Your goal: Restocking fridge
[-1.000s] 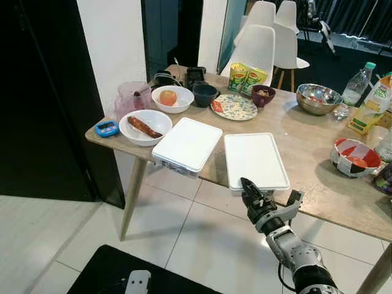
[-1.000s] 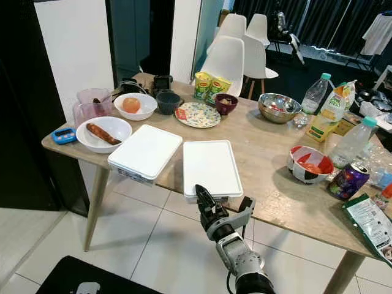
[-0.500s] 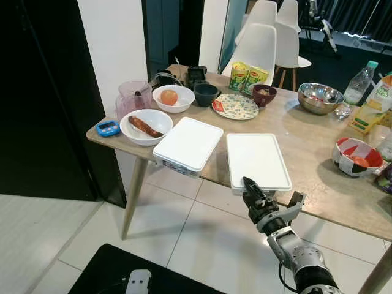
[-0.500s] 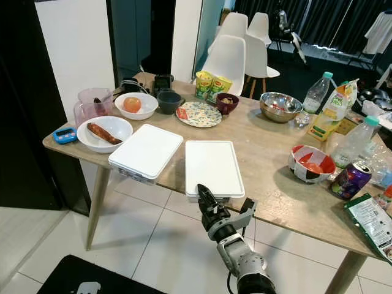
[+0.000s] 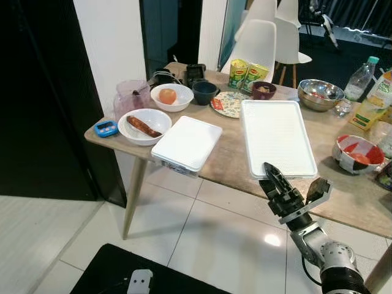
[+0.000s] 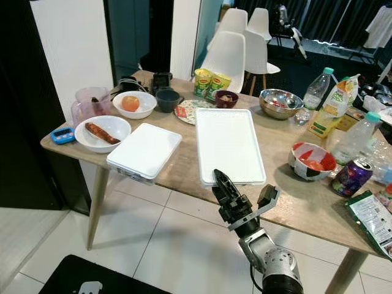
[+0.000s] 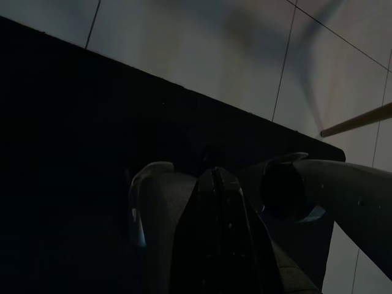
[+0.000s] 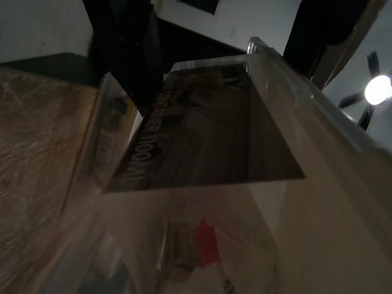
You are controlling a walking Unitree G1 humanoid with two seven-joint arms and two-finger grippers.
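Currently the white lidded container [image 5: 277,137] is gripped at its near edge by the right gripper [image 5: 288,197] and appears raised off the wooden table [image 5: 343,190], far end tilted up over the tabletop. You are in the pick-up step. A second white container [image 5: 187,143] lies flat just beside it, overhanging the table edge. Through the clear wall, the right wrist view shows blurred contents, probably packaged food. Next, keep the load level, clear the steel bowl [image 5: 318,96], and carry it fridgeward. The left gripper [image 7: 214,239] hangs idle, fingers closed.
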